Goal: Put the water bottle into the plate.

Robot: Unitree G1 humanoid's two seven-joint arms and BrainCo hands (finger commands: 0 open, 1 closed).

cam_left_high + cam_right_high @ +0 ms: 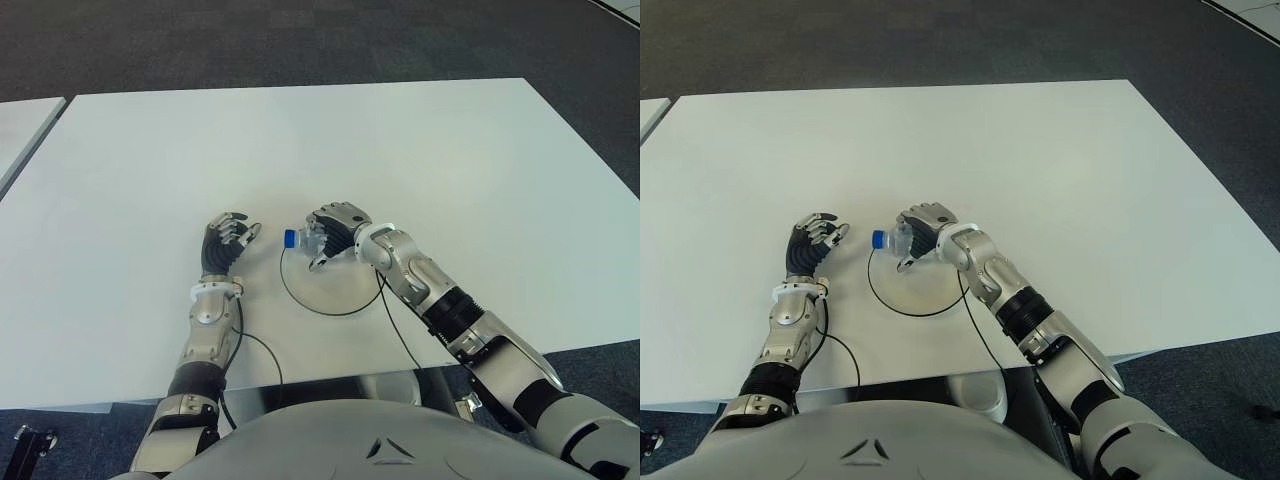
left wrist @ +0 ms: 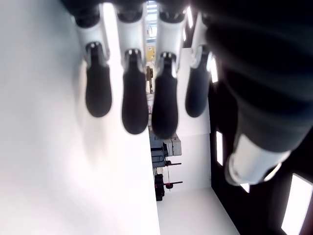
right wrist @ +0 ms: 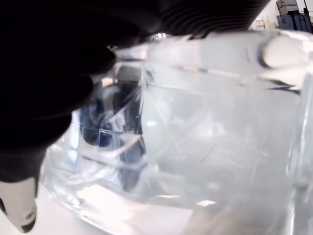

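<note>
Lowering bottle onto plate: right hand (image 1: 335, 232) wrapped around water bottle (image 1: 303, 239), held sideways over far-left rim of plate (image 1: 345, 300), toward table's (image 1: 420, 150) near edge. Judgement: shift in toward plate centre, set down flat, then unwrap slowly; round body may roll. Bottle clear thin crinkly plastic, blue cap. Plate flat, white, thin dark rim. Left hand (image 1: 226, 240) beside plate's left, fingers loosely curled, empty.

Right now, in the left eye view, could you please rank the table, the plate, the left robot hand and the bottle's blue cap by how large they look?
1. Table, by far the largest.
2. Plate, its dark-rimmed circle partly covered by the right robot hand gripping the water bottle.
3. Left robot hand, beside the plate's left edge.
4. Blue cap, smallest.
</note>
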